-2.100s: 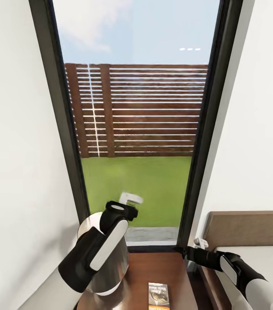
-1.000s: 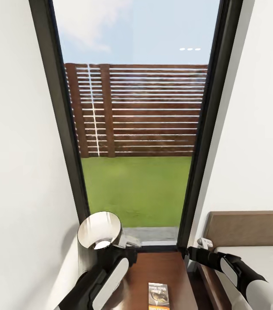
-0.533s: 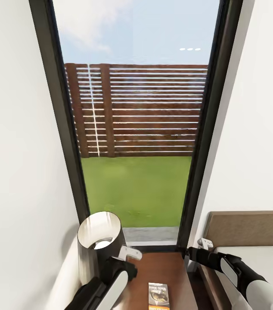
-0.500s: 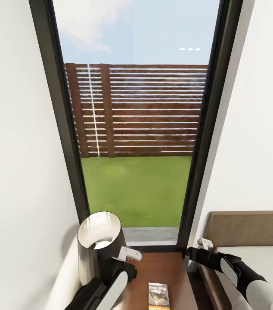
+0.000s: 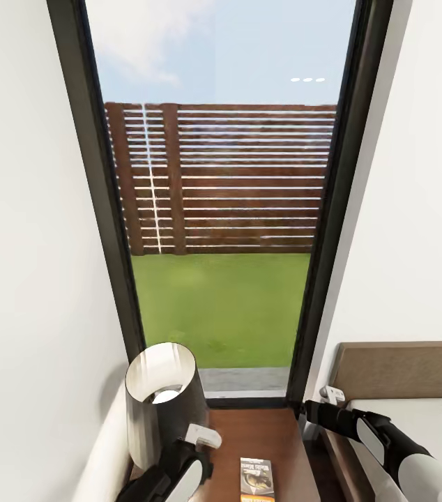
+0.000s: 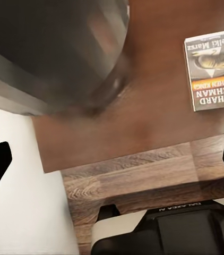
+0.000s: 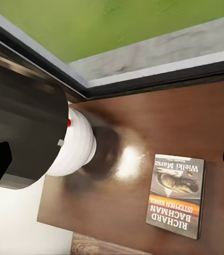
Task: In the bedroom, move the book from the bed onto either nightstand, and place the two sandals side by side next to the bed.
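Tall window glass [image 5: 221, 209] fills the wall beyond the nightstand [image 5: 256, 436], where the book [image 5: 256, 480] lies flat beside a lamp [image 5: 162, 401], seemingly already delivered. Both the left gripper [image 5: 203, 438] and right gripper [image 5: 330, 394] hang spread, holding nothing. The bed [image 5: 416, 411] is cut off by the frame.

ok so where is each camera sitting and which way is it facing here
Head view: high on the robot, facing the window over the nightstand; both arms show, left gripper beside the lamp, right gripper near the bed.
Left wrist view: above the nightstand's edge, looking down at the book, floor and the robot's dark base.
Right wrist view: looking down on the nightstand, lamp and window sill.
Shared: both wrist views show the book lying flat on the nightstand.
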